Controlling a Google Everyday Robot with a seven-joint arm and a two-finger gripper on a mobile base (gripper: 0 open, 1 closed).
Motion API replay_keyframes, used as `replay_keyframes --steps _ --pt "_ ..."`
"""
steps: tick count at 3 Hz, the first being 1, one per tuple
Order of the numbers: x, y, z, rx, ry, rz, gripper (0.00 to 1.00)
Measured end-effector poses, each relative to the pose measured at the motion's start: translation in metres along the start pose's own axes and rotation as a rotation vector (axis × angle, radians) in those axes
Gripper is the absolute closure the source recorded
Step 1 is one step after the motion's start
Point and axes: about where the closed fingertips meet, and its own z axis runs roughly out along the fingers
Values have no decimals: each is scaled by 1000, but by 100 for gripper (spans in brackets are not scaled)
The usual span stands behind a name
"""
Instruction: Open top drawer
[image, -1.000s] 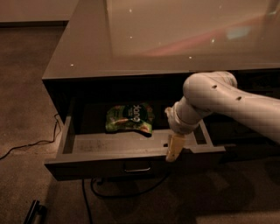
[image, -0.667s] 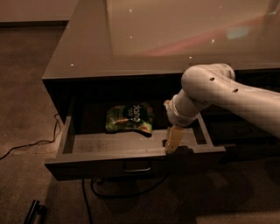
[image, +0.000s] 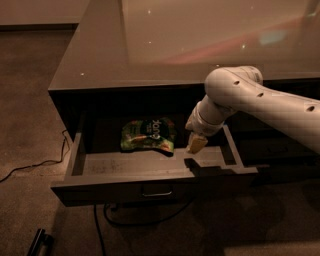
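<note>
The top drawer (image: 150, 177) stands pulled out from under the glossy counter, showing its grey tray floor. Its flat dark front carries a small metal bar handle (image: 156, 192) at centre. A green snack bag (image: 148, 135) lies at the back of the tray. My gripper (image: 196, 143) hangs from the white arm (image: 260, 102) above the right part of the tray, to the right of the bag and a little behind the front panel, touching nothing that I can see.
The glossy counter top (image: 190, 40) spans the upper view. Dark drawer fronts (image: 280, 145) sit to the right of the open drawer. A black cable (image: 35, 165) trails on the carpet at left, and a dark object (image: 40, 242) lies at bottom left.
My gripper has moved back from the drawer's front edge to above the tray. The drawer and the bag have not moved.
</note>
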Motion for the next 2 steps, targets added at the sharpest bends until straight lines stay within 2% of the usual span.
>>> replay_keyframes --steps 1,2 --pt "4 -5 13 -17 4 1 63" --pt "8 3 31 -63 -30 12 86"
